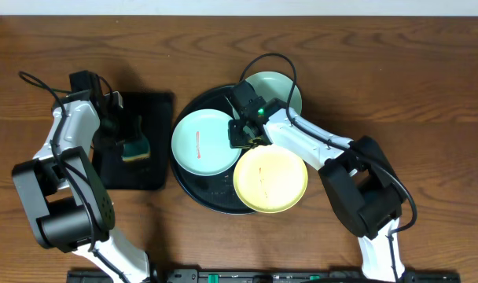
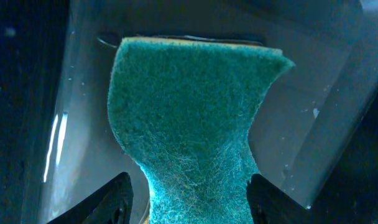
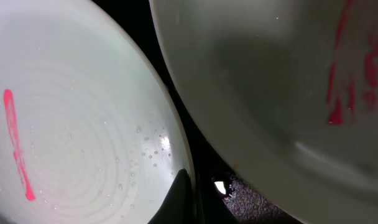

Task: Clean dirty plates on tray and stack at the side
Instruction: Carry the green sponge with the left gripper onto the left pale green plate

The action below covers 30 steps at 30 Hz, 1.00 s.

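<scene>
The round black tray (image 1: 193, 191) holds three plates. A mint-blue plate (image 1: 200, 141) with a red smear lies at its left, a pale yellow plate (image 1: 270, 179) with a thin smear at the lower right, and a second mint plate (image 1: 280, 88) at the top right. My right gripper (image 1: 243, 135) pinches the right rim of the left mint-blue plate (image 3: 71, 143); one dark finger (image 3: 179, 199) lies on the rim and the other is hidden. Another smeared plate (image 3: 282, 74) is to its right. My left gripper (image 2: 190, 196) is part open around a green sponge (image 2: 189, 112).
A smaller rectangular black tray (image 1: 152, 169) lies left of the round tray, under the left gripper (image 1: 121, 134) and the sponge (image 1: 134, 148). The wooden table (image 1: 428, 94) extends right of the plates. Cables loop over both arms.
</scene>
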Each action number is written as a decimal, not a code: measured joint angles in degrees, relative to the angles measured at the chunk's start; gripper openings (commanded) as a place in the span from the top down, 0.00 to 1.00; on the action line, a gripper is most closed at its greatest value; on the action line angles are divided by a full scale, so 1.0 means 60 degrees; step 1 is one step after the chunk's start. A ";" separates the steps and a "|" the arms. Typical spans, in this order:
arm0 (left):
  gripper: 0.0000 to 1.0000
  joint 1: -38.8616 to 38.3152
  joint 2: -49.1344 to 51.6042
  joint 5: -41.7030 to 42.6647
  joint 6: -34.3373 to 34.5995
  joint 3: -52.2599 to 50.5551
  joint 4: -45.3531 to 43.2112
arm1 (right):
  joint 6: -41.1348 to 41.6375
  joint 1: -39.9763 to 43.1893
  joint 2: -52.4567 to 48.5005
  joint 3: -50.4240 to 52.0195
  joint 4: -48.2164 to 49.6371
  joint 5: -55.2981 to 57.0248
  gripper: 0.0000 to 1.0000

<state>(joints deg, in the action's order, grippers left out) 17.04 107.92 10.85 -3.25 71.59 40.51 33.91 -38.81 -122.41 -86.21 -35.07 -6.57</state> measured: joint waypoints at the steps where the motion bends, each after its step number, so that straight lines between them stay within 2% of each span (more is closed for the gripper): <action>1: 0.42 0.0000 0.0000 0.0000 -0.0007 0.0000 -0.0051 | 0.0000 0.0000 0.0000 0.0000 0.0000 0.0000 0.99; 10: 0.58 -0.0022 0.0393 0.0036 -0.0047 0.0000 -0.0229 | 0.0000 0.0000 0.0000 0.0000 0.0000 0.0000 0.99; 12: 0.67 -0.0069 0.0455 0.0058 -0.0040 0.0000 -0.0262 | 0.0000 0.0000 0.0000 0.0000 0.0000 0.0000 0.99; 14: 0.87 -0.0146 0.0488 0.0069 -0.0066 0.0000 -0.0299 | 0.0000 0.0000 0.0000 0.0000 0.0000 0.0000 0.99; 15: 0.92 -0.0193 0.0510 0.0084 -0.0080 0.0000 -0.0342 | 0.0000 0.0000 0.0000 0.0000 0.0000 0.0000 0.99; 25: 0.93 -0.0404 0.0535 0.0084 0.0073 0.0040 -0.0306 | 0.0000 0.0000 0.0000 0.0000 0.0000 0.0000 0.99; 30: 0.93 -0.0375 0.0550 -0.0055 0.0109 0.0506 0.0772 | 0.0000 0.0000 0.0000 0.0000 0.0000 -0.0004 0.99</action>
<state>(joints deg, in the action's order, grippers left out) 14.79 111.22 10.52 -2.59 74.63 45.15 33.91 -38.81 -122.41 -86.21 -35.07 -6.59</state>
